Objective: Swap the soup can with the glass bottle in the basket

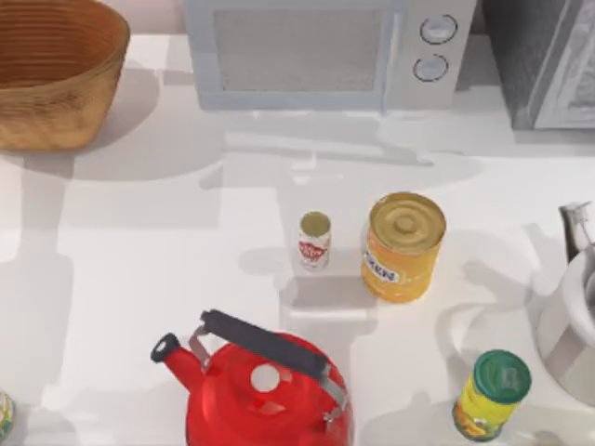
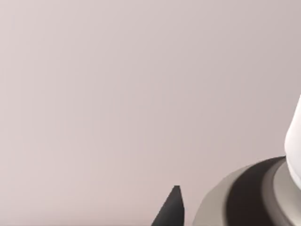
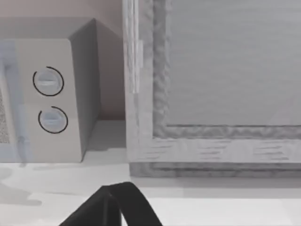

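Soup can (image 1: 314,239) untouched; we cannot tell either gripper's opening or hold.
Our right gripper (image 3: 113,207) reaching it could knock the big yellow can (image 1: 402,246) just beside.

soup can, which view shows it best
The top view: the soup can stands upright mid-table, gold top and red-and-white label plain, just left of the big yellow can. The right wrist view faces the microwave instead; the left wrist view faces a blank wall.

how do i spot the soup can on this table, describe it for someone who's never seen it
Start at the microwave at the table's back. In front of it, mid-table, stands a big yellow can; the soup can stands just to that can's left, apart from it. It is far smaller, with a dull gold top and a white-and-red label.
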